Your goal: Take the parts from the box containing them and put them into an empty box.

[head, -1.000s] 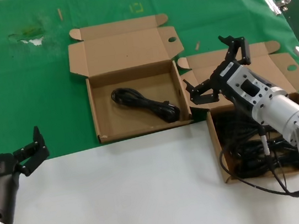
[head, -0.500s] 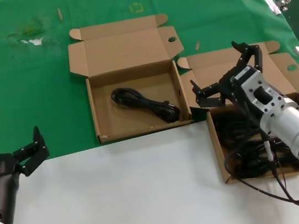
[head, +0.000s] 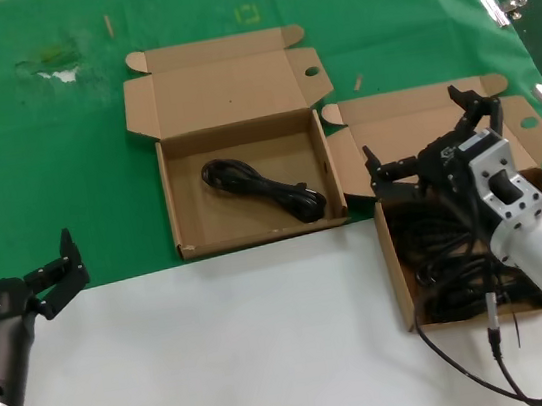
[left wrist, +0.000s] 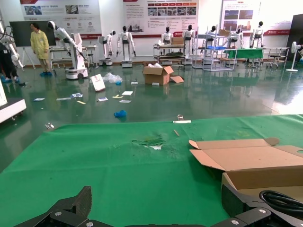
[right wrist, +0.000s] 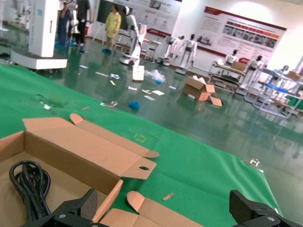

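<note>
Two brown cardboard boxes lie open on the green cloth. The middle box [head: 238, 220] holds one coiled black cord [head: 264, 192]. The right box [head: 392, 267] holds several black cords [head: 442, 270]. My right gripper [head: 421, 133] is open and empty, hovering over the far end of the right box and its lid. My left gripper [head: 51, 274] is open and empty at the front left, away from both boxes. The right wrist view shows the right gripper [right wrist: 163, 210], the middle box's lid [right wrist: 90, 146] and its cord [right wrist: 28, 184]. The left wrist view shows the left gripper [left wrist: 156, 208] and the middle box [left wrist: 255, 165].
White table surface [head: 221, 351] lies in front of the green cloth [head: 43, 164]. The cloth has a torn patch [head: 55, 64] at the far left. Metal clips [head: 501, 7] sit at the cloth's right edge.
My right gripper has moved right, from over the right box's lid to over the lid's near end and the box's far end, still open and empty. The left arm has not moved.
</note>
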